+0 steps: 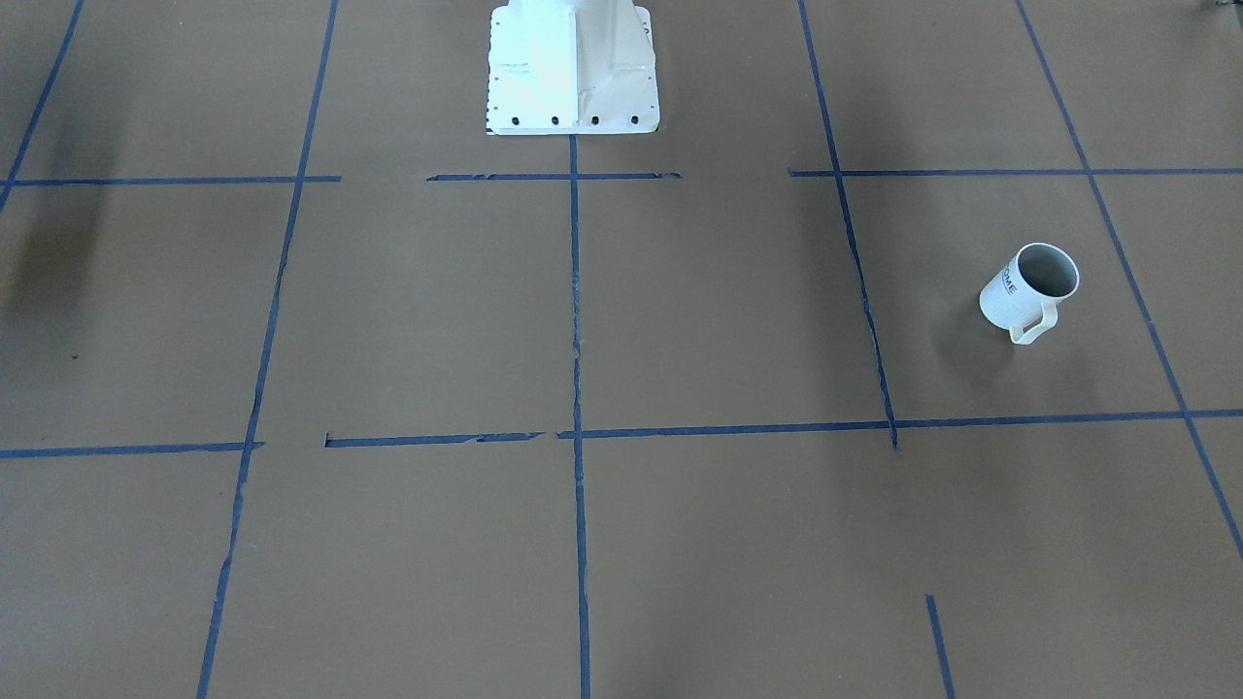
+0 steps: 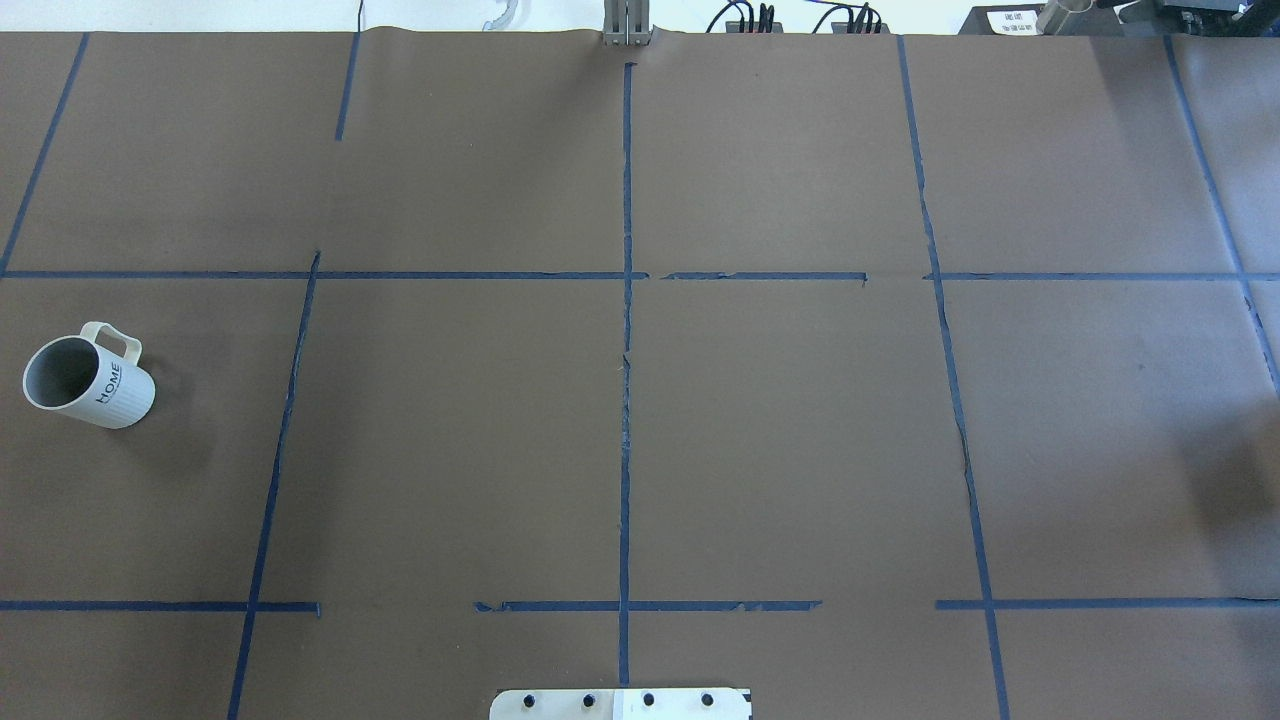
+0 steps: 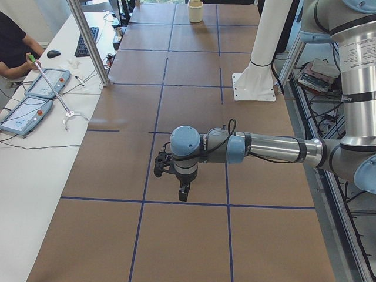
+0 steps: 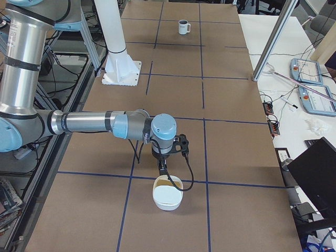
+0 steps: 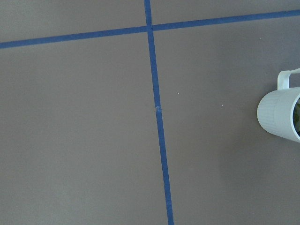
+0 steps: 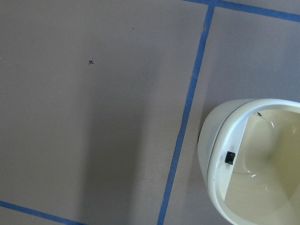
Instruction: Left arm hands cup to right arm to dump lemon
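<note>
The white mug with "HOME" lettering (image 2: 88, 380) stands upright on the brown table at the robot's far left. It also shows in the front view (image 1: 1029, 289), far off in the right side view (image 4: 183, 26), and at the right edge of the left wrist view (image 5: 281, 115). A yellowish-green sliver at its mouth there may be the lemon (image 5: 297, 112). The left gripper (image 3: 184, 192) hangs over the table; the mug is hidden in that view. The right gripper (image 4: 164, 169) hangs just above a cream bowl. Whether either gripper is open or shut cannot be told.
The cream-white bowl (image 4: 167, 197) sits at the robot's far right, also in the right wrist view (image 6: 253, 159). The white robot pedestal (image 1: 573, 68) stands at the table's middle edge. Blue tape lines grid the table. An operator's desk with tablets (image 3: 35, 94) runs alongside.
</note>
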### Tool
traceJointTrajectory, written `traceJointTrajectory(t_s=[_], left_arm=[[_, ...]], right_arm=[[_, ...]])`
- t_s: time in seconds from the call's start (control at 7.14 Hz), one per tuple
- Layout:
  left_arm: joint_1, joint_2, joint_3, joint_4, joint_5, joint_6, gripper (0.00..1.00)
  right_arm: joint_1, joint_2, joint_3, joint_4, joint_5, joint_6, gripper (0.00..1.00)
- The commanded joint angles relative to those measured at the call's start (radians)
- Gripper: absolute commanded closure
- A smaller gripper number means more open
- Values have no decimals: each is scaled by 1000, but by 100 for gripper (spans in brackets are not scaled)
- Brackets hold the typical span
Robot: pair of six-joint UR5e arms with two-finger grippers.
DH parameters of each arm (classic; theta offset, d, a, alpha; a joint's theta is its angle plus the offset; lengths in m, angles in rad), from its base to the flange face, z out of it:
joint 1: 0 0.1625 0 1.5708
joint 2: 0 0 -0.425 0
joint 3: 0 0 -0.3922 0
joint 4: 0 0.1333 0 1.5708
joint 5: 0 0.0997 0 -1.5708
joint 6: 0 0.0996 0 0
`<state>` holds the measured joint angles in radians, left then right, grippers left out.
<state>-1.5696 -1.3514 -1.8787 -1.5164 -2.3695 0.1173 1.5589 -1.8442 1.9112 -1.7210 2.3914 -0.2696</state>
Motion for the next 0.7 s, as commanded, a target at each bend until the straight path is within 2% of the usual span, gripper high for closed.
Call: traceJointTrajectory(t_s=[0.0, 0.14, 0.42, 0.56], left_arm=[[51, -8, 9, -75, -1, -113, 0], [75, -8, 10, -131, -1, -237, 0], [270, -21, 15, -294, 10, -556, 0], [345, -67, 26, -320, 13, -671, 0]], right_arm=[[0, -1, -3, 40, 5, 10, 0], [0, -1, -3, 40, 5, 9, 0], [-2, -1, -1, 41, 6, 7, 0], [0, -1, -1, 40, 6, 6, 0]])
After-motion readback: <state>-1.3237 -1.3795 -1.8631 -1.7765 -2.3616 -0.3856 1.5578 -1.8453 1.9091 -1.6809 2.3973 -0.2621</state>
